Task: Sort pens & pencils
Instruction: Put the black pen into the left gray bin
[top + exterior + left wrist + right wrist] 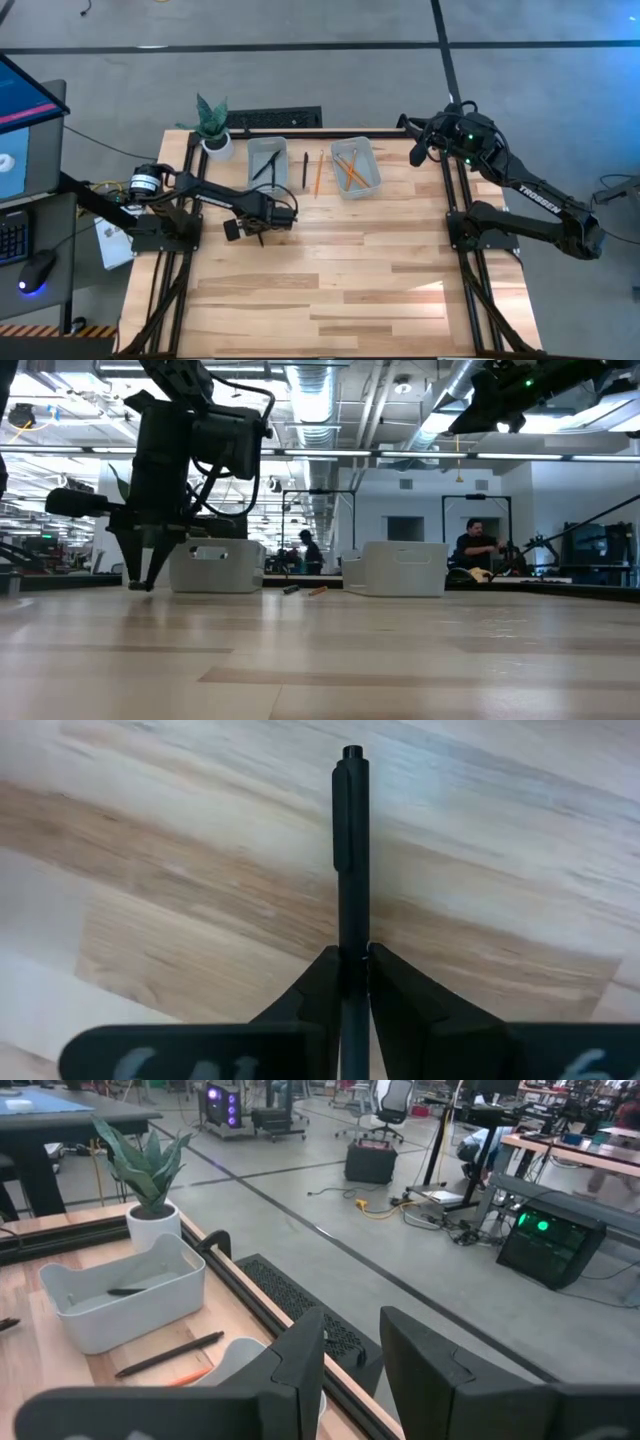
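My left gripper [262, 233] stands over the table's left middle, pointing down [141, 582], and is shut on a black pen [348, 840]. Another black pen [305, 170] and an orange pencil [318, 173] lie flat on the table between two white bins. The left bin [267, 160] holds a black pen. The right bin [355, 166] holds orange pencils. My right gripper [352, 1355] is open and raised off the table's far right corner [420, 150]. My left gripper pinches the black pen between its two fingers [320, 982] on the barrel just behind the clip [349, 935]. The fingers come from above, pointing down. The clip end [351, 756] sticks out beyond them, close over the wood; whether the pen rests on the table I cannot tell.
A potted plant [212, 125] stands at the far left corner, beside the left bin. A dark grille [275, 118] lies behind the far edge. The near half of the wooden table [340, 290] is bare wood. People sit in the room beyond [478, 550].
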